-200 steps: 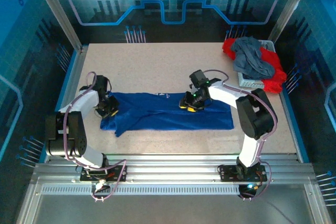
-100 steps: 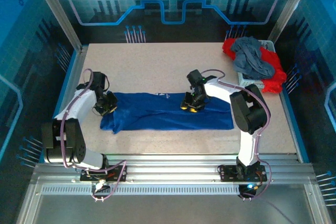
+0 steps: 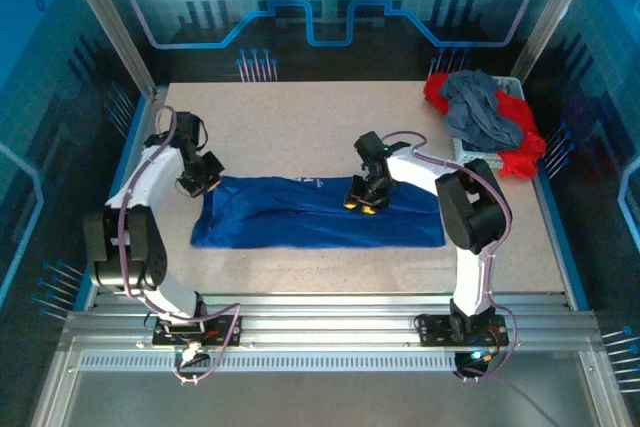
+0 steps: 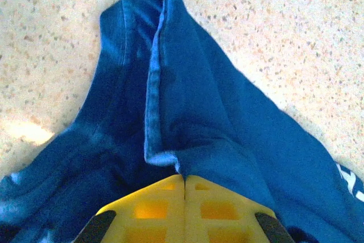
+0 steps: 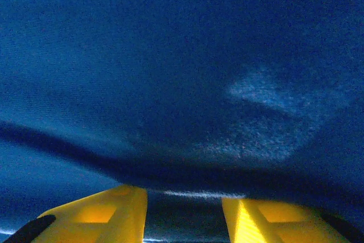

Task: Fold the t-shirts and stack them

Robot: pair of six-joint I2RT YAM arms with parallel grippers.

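Observation:
The royal-blue t-shirt (image 3: 320, 219) lies as a long folded strip across the middle of the table. My left gripper (image 3: 204, 180) is at its far-left corner. In the left wrist view that gripper (image 4: 185, 178) is shut, with a fold of the blue t-shirt (image 4: 187, 112) and its hem pinched at the tips. My right gripper (image 3: 362, 201) sits low on the strip, right of centre. Seen from the right wrist, this gripper (image 5: 185, 197) has its yellow fingers (image 5: 108, 209) apart, open, with blue cloth (image 5: 182, 83) close in front. A slate-grey t-shirt (image 3: 482, 112) and red t-shirts (image 3: 522, 145) are heaped at the far right.
A white basket (image 3: 468, 155) at the far right edge of the table holds the grey and red heap. Bare speckled tabletop (image 3: 300, 122) stretches behind the blue strip. A metal rail (image 3: 320, 332) runs along the near edge by the arm bases.
My left gripper has moved back and slightly left with the cloth in it, drawing the shirt's left end straighter. The right gripper has barely shifted.

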